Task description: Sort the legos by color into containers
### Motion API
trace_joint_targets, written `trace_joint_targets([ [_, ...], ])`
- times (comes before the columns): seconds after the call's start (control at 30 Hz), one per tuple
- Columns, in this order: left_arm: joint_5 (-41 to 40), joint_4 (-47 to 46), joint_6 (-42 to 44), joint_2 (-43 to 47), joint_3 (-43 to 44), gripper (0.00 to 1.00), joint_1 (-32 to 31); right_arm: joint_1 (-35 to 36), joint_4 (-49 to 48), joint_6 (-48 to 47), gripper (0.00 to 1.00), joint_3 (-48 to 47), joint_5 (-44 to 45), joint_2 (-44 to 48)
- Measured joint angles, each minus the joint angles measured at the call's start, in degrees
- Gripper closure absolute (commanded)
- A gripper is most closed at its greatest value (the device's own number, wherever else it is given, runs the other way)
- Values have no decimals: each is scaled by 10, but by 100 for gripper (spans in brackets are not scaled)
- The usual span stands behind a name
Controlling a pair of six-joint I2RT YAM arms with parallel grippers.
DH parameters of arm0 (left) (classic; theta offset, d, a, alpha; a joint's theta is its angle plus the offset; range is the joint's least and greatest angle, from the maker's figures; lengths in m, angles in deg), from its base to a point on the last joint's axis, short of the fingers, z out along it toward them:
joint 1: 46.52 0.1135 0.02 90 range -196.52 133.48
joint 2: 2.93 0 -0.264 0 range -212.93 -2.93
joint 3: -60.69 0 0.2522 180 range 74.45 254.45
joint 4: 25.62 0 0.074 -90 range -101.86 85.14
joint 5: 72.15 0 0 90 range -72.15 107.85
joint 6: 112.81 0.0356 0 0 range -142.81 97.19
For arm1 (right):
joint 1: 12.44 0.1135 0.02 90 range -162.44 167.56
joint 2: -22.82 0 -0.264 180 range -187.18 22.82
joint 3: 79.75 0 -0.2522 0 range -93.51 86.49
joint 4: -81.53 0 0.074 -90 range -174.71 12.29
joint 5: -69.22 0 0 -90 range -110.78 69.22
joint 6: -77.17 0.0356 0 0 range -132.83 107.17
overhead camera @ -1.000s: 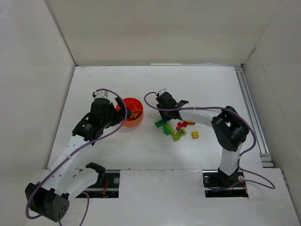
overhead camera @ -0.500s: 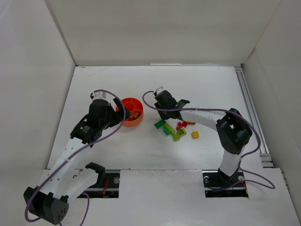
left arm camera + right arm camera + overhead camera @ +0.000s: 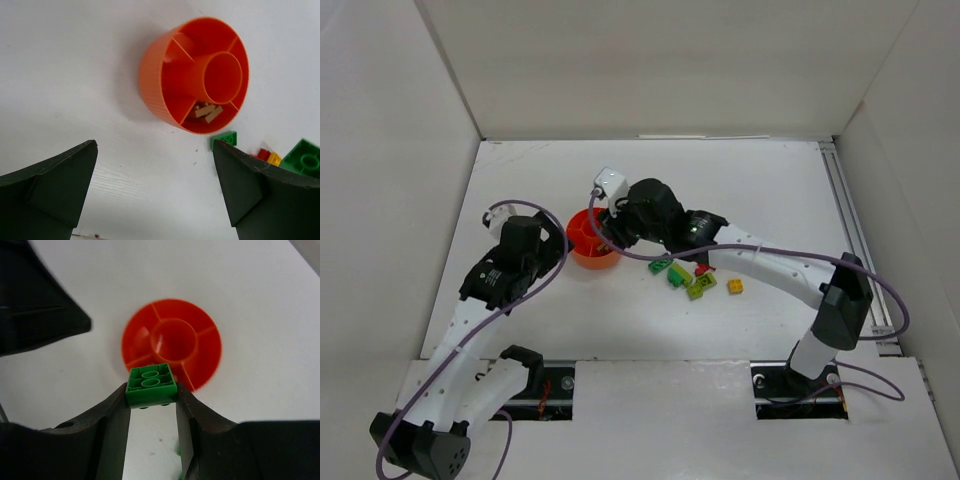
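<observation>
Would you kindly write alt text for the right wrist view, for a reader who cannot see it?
The right gripper pinches a small green lego between its two dark fingers. The brick overlaps the near edge of a round orange-red bowl, divided into compartments, that sits on a white table.

From above, the right arm's wrist [image 3: 645, 212] covered the far right of the orange bowl [image 3: 586, 243] and whatever that arm carried. In the right wrist view the bowl was blurred, its near rim hidden by the held green brick [image 3: 150, 386]. In the left wrist view the right edge cut off the same green brick [image 3: 306, 159], and a finger [image 3: 250, 185] of the left gripper [image 3: 154, 145] half hid a red brick [image 3: 263, 154] and a yellow brick [image 3: 274, 159].
</observation>
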Motion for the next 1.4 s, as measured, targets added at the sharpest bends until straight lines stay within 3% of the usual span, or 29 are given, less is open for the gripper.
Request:
trace_joint_targets([
  [0.3,-81,75,-79,-1,41,0,18,43,9,-112,81,-144,-74,-140],
  [0.6,-90,83,-84,21,40,0,18,43,63,-144,78,-258,-21,-250],
  [1.2,-94,83,-71,35,35,0,18,43,92,-146,67,-273,-12,-274],
  [1.4,-92,82,-71,61,29,0,18,43,105,-148,56,-277,-9,-294],
])
